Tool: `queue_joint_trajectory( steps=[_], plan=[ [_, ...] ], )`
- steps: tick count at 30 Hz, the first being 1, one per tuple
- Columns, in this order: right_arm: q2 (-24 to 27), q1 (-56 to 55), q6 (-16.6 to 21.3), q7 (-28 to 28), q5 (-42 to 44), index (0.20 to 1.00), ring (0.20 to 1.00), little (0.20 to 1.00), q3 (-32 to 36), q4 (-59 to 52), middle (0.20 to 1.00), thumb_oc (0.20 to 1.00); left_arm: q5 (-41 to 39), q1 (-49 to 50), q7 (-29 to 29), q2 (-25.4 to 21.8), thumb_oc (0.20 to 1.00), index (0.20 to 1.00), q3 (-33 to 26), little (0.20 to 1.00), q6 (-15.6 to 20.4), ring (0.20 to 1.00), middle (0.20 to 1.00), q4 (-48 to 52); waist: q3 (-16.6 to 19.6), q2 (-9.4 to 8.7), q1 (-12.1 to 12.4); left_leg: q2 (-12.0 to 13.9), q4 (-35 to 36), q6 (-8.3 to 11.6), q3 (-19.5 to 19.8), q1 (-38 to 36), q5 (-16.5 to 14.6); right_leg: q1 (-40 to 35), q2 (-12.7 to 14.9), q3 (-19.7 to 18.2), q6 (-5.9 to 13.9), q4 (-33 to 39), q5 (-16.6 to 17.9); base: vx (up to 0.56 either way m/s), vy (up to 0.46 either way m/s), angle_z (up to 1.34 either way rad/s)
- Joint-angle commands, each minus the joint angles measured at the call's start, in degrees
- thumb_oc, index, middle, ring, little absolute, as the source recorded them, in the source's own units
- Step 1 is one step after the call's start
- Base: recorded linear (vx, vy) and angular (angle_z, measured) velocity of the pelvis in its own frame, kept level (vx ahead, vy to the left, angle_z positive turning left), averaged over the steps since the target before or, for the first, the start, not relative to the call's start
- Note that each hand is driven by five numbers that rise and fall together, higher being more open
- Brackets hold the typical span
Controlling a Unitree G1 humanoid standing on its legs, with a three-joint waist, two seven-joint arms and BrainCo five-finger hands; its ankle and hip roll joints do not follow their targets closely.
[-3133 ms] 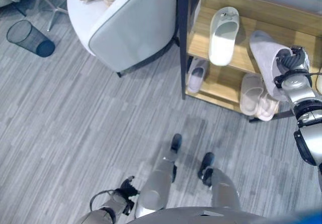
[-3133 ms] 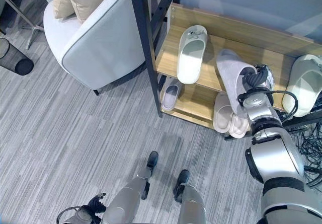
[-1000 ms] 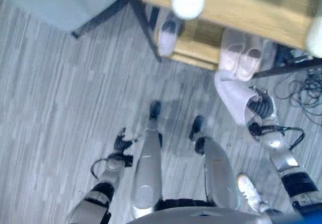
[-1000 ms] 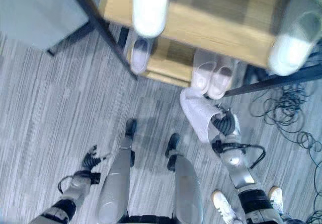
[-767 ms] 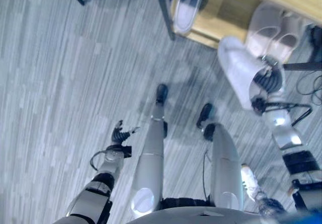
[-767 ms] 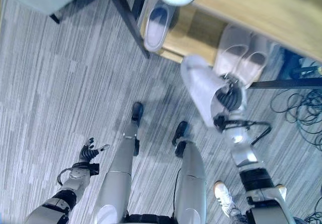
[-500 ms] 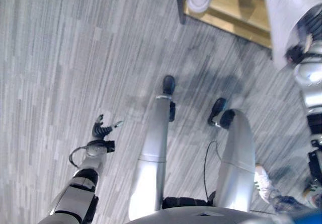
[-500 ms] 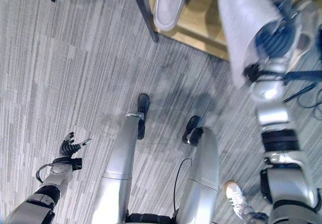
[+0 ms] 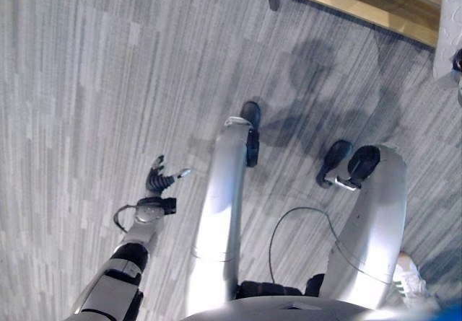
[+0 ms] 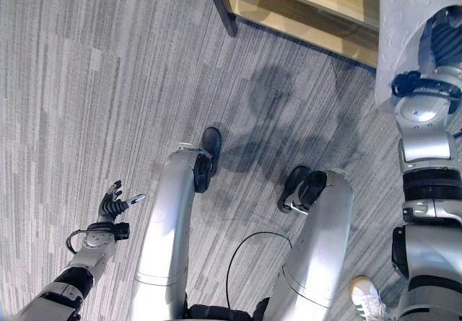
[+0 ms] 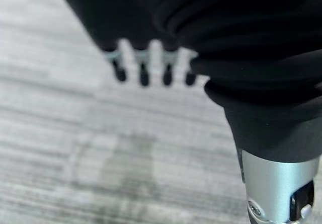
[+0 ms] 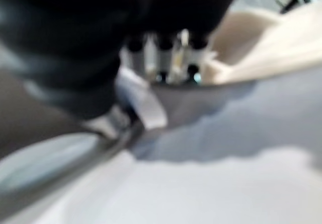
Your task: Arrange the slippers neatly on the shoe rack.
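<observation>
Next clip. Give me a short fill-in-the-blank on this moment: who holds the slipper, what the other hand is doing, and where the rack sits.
1. The pale slipper is held by the robot's ____ hand.
2. The left hand hangs over the grey floor and holds ____.
3. The lower wooden shelf of the shoe rack shows at the ____ edge of the right eye view.

Missing words: right; nothing; top

Open carpet floor [image 10: 86, 83] ahead-left — shoe rack [image 10: 317, 7] post blocks upper right.
</observation>
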State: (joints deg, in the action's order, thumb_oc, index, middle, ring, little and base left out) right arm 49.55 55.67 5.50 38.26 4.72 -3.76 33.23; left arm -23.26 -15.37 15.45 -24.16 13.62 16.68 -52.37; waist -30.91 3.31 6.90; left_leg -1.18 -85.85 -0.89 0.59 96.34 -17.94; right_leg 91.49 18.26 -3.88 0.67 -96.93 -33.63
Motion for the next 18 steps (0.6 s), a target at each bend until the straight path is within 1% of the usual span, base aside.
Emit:
queue_joint_trajectory(
  steps=[1,3,4,6,7,11,13,14,16,18],
  plan=[
    [1.8,4.6,4.0,2.4,4.3,0.200,0.200,0.200,-1.1,1.2,0.200,0.200,-2.0,3.4,1.6,0.7,1.000,1.000,1.5,1.000,0.6,1.000,1.000,-3.5,1.2,0.44,-0.1,0.5,-2.6,0.36,5.9,-6.4,-13.1,-4.6,1.0,-2.4,-0.14,4.9,2.8,0.00,0.000,0.00],
    [1.8,6.6,4.8,2.2,6.3,0.200,0.200,0.200,-2.0,3.7,0.200,0.200,-2.2,3.4,1.4,0.4,1.000,1.000,1.9,1.000,0.9,1.000,1.000,-3.4,1.2,0.44,0.2,0.5,-2.4,0.47,5.9,-6.4,-13.0,-4.3,1.1,-2.6,0.00,4.8,3.1,0.01,-0.003,0.02],
    [1.8,9.0,5.6,2.0,8.6,0.200,0.200,0.200,-3.1,5.5,0.200,0.200,-2.4,3.3,1.5,-0.1,1.000,1.000,2.4,1.000,1.2,1.000,1.000,-3.3,1.2,0.42,0.6,0.5,-2.7,0.64,5.9,-6.4,-13.2,-4.3,1.2,-2.7,0.07,4.6,3.2,0.01,0.008,0.03],
    [2.1,13.6,7.2,0.3,13.3,0.200,0.200,0.200,-6.4,9.3,0.200,0.200,-3.0,3.2,1.0,-0.3,1.000,1.000,3.0,1.000,1.2,1.000,1.000,-3.3,1.2,0.43,1.0,0.8,-2.2,0.80,5.7,-6.4,-13.0,-4.1,1.5,-2.9,0.15,4.9,3.4,0.00,0.016,0.02],
    [2.1,16.4,7.6,-1.5,15.7,0.200,0.200,0.200,-9.3,11.2,0.200,0.200,-3.7,2.8,0.4,-0.7,1.000,1.000,3.5,1.000,1.2,1.000,1.000,-3.8,1.2,0.36,1.3,1.0,-1.5,1.01,5.5,-6.4,-12.7,-4.1,1.6,-3.0,0.24,5.4,3.6,-0.01,0.033,0.05],
    [2.1,20.9,7.4,-3.9,19.2,0.200,0.200,0.200,-13.2,14.9,0.200,0.200,-5.0,2.3,-0.3,-0.6,1.000,1.000,3.8,1.000,0.9,1.000,1.000,-4.6,1.2,0.22,1.5,0.9,-0.8,1.28,5.5,-6.4,-12.2,-4.1,2.1,-3.1,0.35,6.2,4.0,0.00,0.010,0.06],
    [1.6,24.0,6.8,-5.9,21.7,0.200,0.200,0.200,-16.1,18.0,0.200,0.200,-5.7,2.1,-1.0,-0.7,1.000,1.000,4.1,1.000,0.6,1.000,1.000,-5.2,1.2,-0.07,1.7,1.1,-0.4,1.46,5.4,-6.4,-12.0,-4.1,2.3,-3.1,0.36,6.5,4.2,0.00,0.025,0.06],
    [0.8,27.0,6.6,-7.5,24.3,0.200,0.200,0.200,-19.1,21.2,0.200,0.200,-6.4,1.9,-1.4,-0.8,1.000,1.000,4.4,1.000,0.5,1.000,1.000,-5.8,1.2,-0.30,1.9,1.2,0.1,1.52,5.3,-6.4,-11.8,-4.0,2.4,-3.1,0.33,6.8,4.4,0.01,0.039,0.07],
    [0.2,29.3,6.5,-8.0,25.6,0.200,0.200,0.200,-20.8,22.8,0.200,0.200,-7.1,1.5,-1.6,-0.7,1.000,1.000,4.6,1.000,0.4,1.000,1.000,-6.1,1.2,-0.35,1.9,1.2,0.5,1.55,5.2,-6.4,-11.7,-4.0,2.5,-3.0,0.28,7.2,4.5,0.00,0.018,0.02],
    [-1.3,31.8,5.5,-8.5,25.8,0.200,0.200,0.200,-23.3,23.9,0.200,0.200,-8.0,0.9,-2.1,-0.5,1.000,1.000,5.0,1.000,0.0,1.000,1.000,-6.4,1.2,-0.51,1.9,1.2,1.2,1.61,5.2,-6.4,-11.3,-4.0,2.7,-3.1,0.38,7.9,5.0,0.00,0.047,0.00]
  ],
)
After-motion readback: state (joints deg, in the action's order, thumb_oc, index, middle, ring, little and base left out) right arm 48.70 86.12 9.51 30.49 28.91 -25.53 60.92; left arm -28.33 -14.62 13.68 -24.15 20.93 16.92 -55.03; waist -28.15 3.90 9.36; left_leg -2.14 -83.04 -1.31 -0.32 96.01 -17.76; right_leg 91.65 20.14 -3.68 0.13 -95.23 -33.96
